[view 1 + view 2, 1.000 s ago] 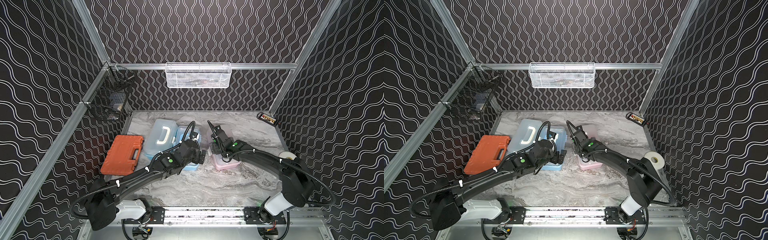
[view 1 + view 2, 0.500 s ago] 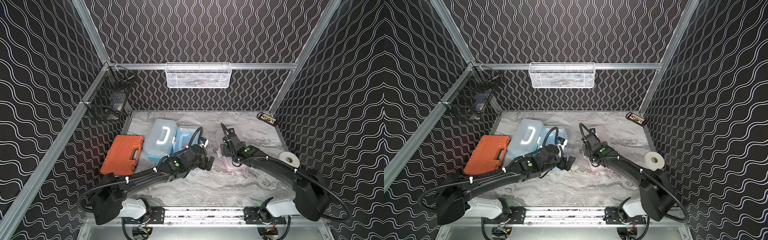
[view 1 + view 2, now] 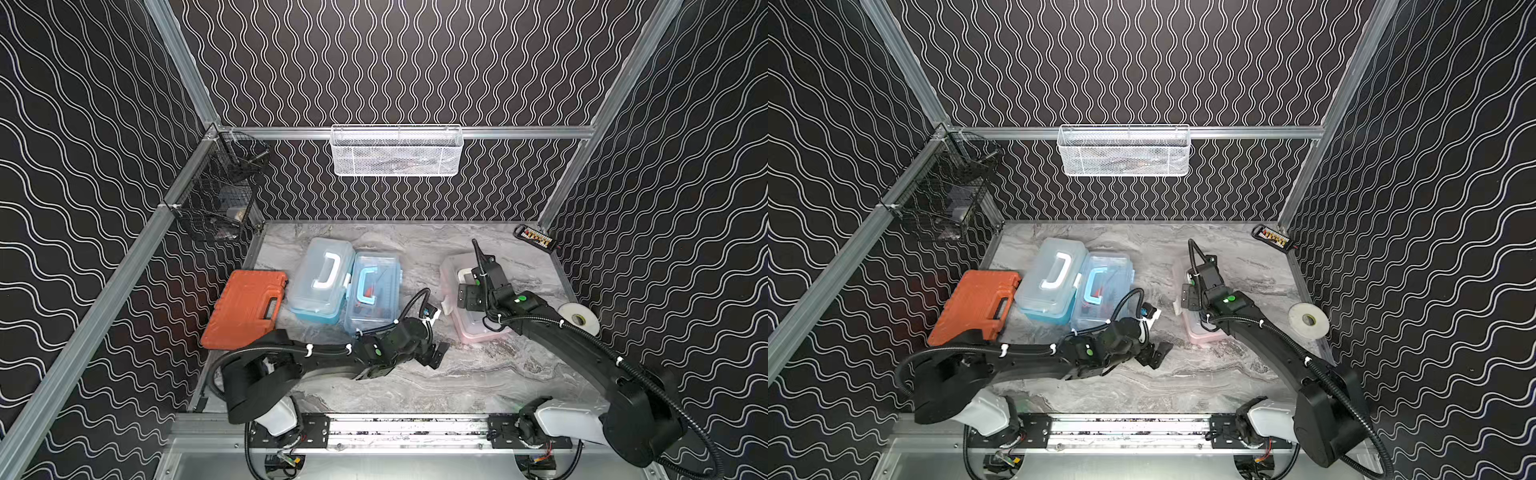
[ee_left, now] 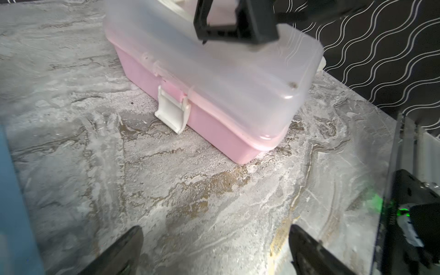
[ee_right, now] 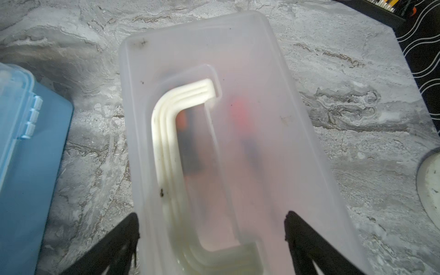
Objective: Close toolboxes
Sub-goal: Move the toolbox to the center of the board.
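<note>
The pink toolbox (image 3: 482, 332) (image 3: 1200, 334) lies right of centre with its translucent lid (image 5: 238, 71) down on the base. Its white latch (image 4: 172, 114) hangs outward from the left side, its free end near the table. My right gripper (image 3: 467, 293) (image 5: 212, 226) is open just above that lid, over the white handle (image 5: 166, 133). My left gripper (image 3: 436, 357) (image 4: 214, 238) is open and empty, low over bare table in front of the latch. Two blue toolboxes sit side by side at the left: the larger (image 3: 322, 282) with a white handle and the smaller (image 3: 374, 291) with a blue one.
An orange hard case (image 3: 245, 309) lies left of the blue boxes. A white tape roll (image 3: 577, 318) sits by the right wall. A black item (image 3: 534, 237) lies in the back right corner. A white mesh basket (image 3: 397, 151) and a black wire basket (image 3: 220, 199) hang on the walls.
My left gripper has drawn back from the smaller blue toolbox toward the front middle. My right gripper has moved rightward over the pink toolbox, which now sits further right.
</note>
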`<state>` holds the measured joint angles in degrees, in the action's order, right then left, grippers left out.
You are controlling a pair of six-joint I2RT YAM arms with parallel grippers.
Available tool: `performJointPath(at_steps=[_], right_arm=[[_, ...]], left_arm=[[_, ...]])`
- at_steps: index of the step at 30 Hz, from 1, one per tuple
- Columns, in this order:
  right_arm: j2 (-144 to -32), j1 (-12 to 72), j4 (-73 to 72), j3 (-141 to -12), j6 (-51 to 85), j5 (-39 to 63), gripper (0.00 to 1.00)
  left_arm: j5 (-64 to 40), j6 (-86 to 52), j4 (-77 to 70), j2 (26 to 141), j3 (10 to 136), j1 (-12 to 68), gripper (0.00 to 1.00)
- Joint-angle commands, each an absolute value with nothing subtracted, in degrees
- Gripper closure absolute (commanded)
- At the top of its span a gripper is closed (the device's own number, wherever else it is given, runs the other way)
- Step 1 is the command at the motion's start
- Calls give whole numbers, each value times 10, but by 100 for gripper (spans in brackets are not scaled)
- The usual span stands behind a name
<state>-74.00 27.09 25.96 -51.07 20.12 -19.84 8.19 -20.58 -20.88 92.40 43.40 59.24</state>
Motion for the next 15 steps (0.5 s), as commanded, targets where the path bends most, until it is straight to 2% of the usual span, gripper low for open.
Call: performJointPath(at_steps=[1, 7, 15], right_arm=[[-743, 269, 382, -503, 229, -135, 4], [-726, 269, 372, -552, 208, -124, 2], [-781, 269, 366, -632, 180, -84, 4]], left_arm=[[85, -179, -354, 962, 430, 594, 1], [99, -153, -456, 1042, 427, 595, 1], [109, -132, -495, 1084, 427, 590, 1]])
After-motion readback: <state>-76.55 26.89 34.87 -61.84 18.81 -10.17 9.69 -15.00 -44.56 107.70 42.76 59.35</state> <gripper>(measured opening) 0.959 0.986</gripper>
